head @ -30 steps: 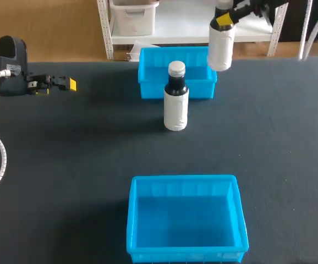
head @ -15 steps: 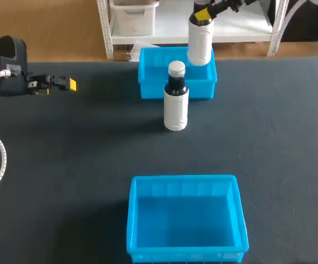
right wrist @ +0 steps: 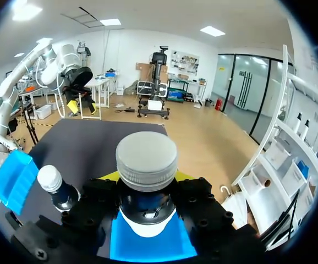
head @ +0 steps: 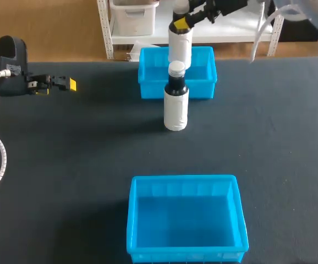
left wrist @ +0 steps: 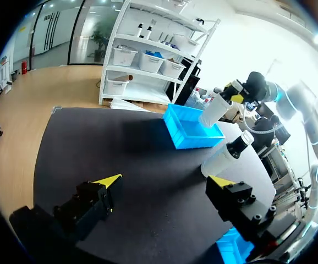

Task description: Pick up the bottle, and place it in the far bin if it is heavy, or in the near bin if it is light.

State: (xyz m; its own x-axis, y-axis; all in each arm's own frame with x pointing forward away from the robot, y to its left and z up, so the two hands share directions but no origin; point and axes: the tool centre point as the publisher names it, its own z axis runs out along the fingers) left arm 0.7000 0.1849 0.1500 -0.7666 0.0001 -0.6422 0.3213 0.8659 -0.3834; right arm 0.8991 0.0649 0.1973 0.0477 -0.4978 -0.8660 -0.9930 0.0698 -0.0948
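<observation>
My right gripper (head: 181,24) is shut on the neck of a white bottle (head: 180,49), which hangs upright above the far blue bin (head: 149,82). In the right wrist view the bottle's grey cap (right wrist: 147,159) sits between the fingers of the right gripper (right wrist: 147,177), with the far bin (right wrist: 148,245) beneath. A second bottle (head: 176,102), white with a dark neck and silver cap, stands on the table just in front of the far bin. The near blue bin (head: 184,179) is empty. My left gripper (head: 60,83) is at the far left, open and holding nothing.
The dark table mat (head: 82,165) stretches between the two bins. In the left wrist view the left gripper (left wrist: 164,181) looks toward the far bin (left wrist: 195,132), the held bottle (left wrist: 217,110) and the standing bottle (left wrist: 228,157).
My right arm has carried the white bottle leftward, from past the far bin's right corner to above its middle. The left arm and the standing bottle have not moved.
</observation>
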